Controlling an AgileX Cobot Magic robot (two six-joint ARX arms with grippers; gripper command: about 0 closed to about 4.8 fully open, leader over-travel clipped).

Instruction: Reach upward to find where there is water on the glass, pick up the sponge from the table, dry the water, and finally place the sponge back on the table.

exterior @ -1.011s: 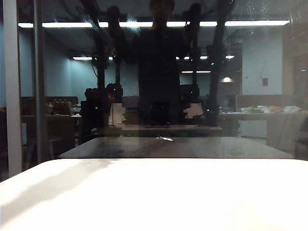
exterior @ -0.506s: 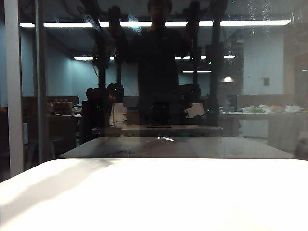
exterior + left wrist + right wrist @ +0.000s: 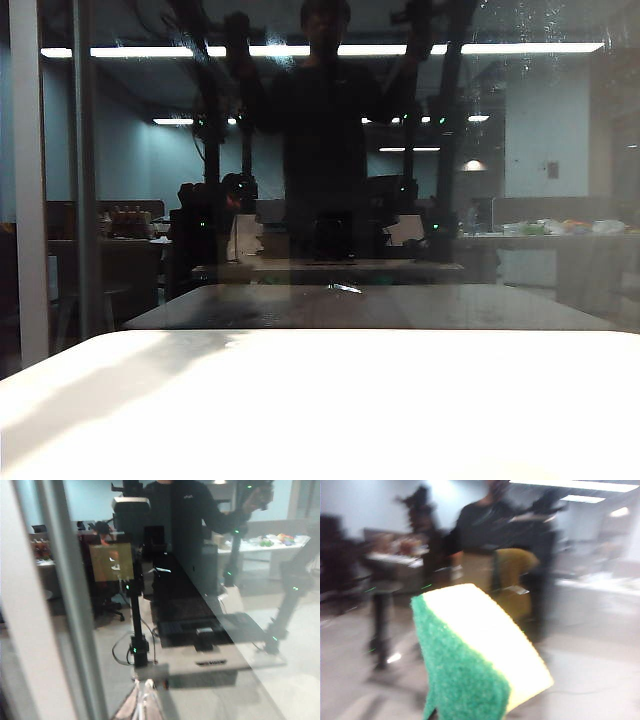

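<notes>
**A:** So where is the sponge (image 3: 475, 660) now?

**B:** Off the surface (image 3: 320, 410). The right wrist view has it filling the foreground, tilted, green scouring side toward the camera and yellow foam above it. That picture is blurred, and the right claw itself isn't visible there; the sponge hides it. The claw reads as closed down tight, and since the sponge hangs in front of the wrist with nothing under it, I'd judge it is pinched in that claw.

**A:** And the left claw?

**B:** Closed, its finger tips visible at the bottom of the left wrist view. Beyond them, the left wrist camera only shows the glass (image 3: 210, 580) with the room mirrored in it, and the grey frame bar (image 3: 70, 600).

**A:** How will the sponge handle?

**B:** Light and soft, I'd say. Foam gives under a pinch, so a tight grip sinks in and holds well; it won't slip or break. The green layer is stiffer and rougher. Best taken across the short sides, near one end, leaving a broad face free to press flat on the pane.

**A:** Any water in sight?

**B:** Faint pale speckles (image 3: 535, 20) high on the glass at upper right in the exterior view, near the light strip. Wiping that high, a soft sponge could fold against the pane if pushed hard.
</notes>
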